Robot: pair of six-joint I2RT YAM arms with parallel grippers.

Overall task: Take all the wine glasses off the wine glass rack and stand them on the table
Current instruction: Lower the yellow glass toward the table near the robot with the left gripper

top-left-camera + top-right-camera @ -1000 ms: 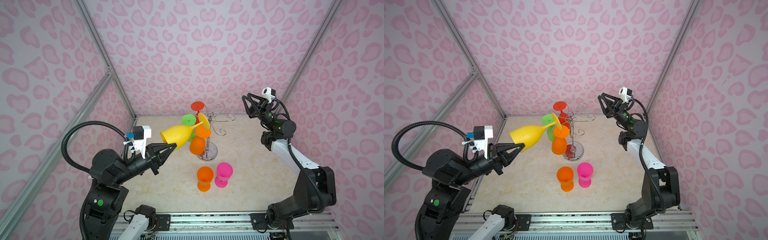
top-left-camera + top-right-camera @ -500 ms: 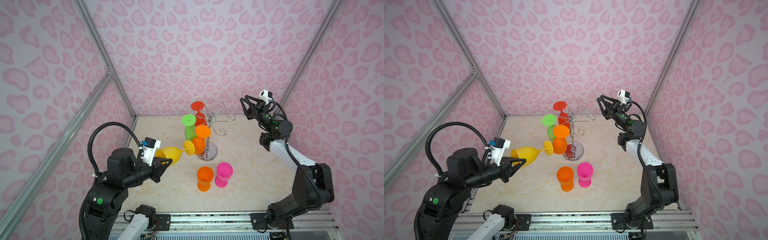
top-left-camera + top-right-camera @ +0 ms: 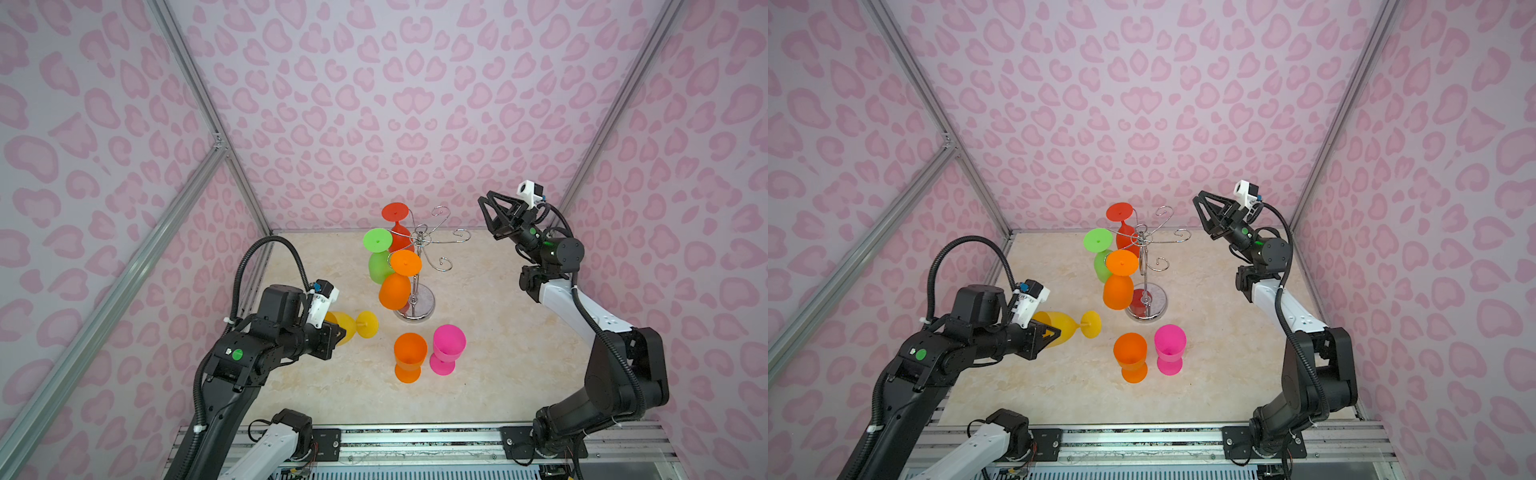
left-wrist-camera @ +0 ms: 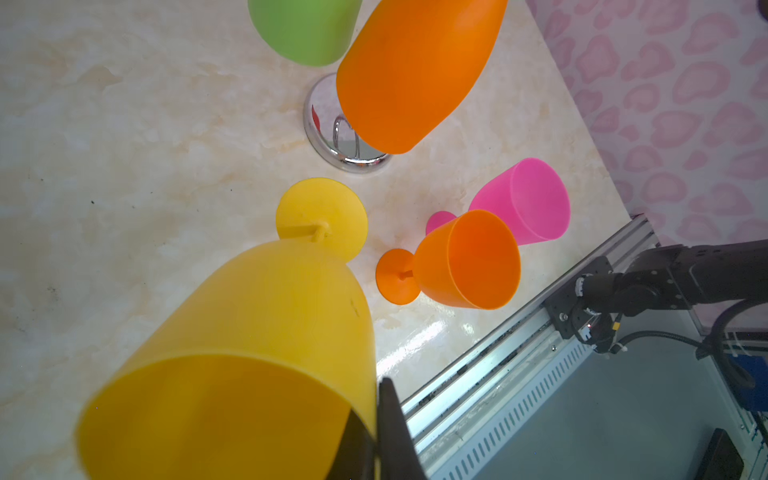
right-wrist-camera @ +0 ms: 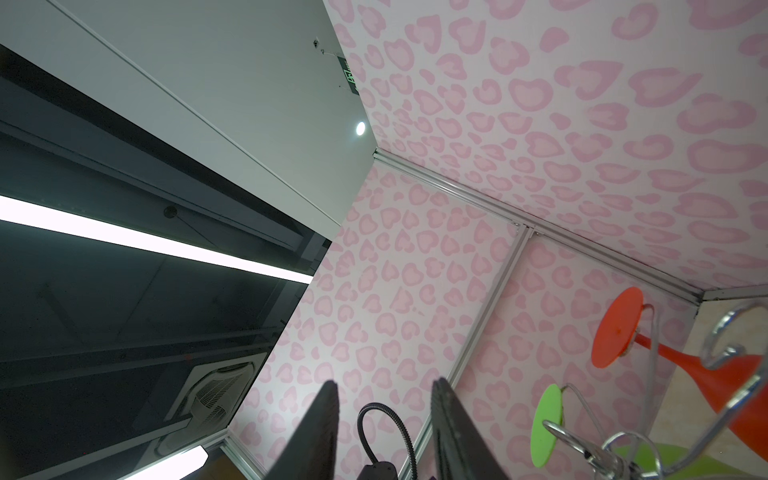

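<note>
1. Clock is read in the top views, centred on the rack. The table (image 3: 503, 374) ends at the walls (image 3: 395, 124) at 9, 12 and 3, and at the front rail (image 3: 415, 437) at 6.
2. The widest bare patch runs from 2 to 4 o'clock. The strip at 12 behind the rack is also bare.
3. The crowded side is 5 to 9. The standing orange glass (image 3: 409, 357) at 6 and the pink glass (image 3: 448, 347) at 5 are upright and just beside each other. Both are near the base but apart from it.
4. The yellow wine glass (image 3: 1067, 326) is off the wine glass rack (image 3: 424, 309), between 8 and 9. It is tilted, with its foot lower than its bowl and toward the rack. The foot is clear of the base and of the standing orange glass. It is held clear of the table.
5. Left gripper (image 3: 1054, 332): its fingers (image 4: 392, 432) pinch the bowl's wall at the rim, one inside and one outside.
6. Right gripper (image 5: 384, 392): raised between 2 and 3, near hook height and apart from the rack. Its fingers are spread with nothing between them.
7. The rack is chrome, with a round mirrored base, a thin pole and curled hooks. The red glass (image 3: 398, 235), green glass (image 3: 379, 268) and hanging orange glass (image 3: 394, 291) hang bowl-down on the 7-to-11 side. Bare wire curls point to 1 through 4.
</note>
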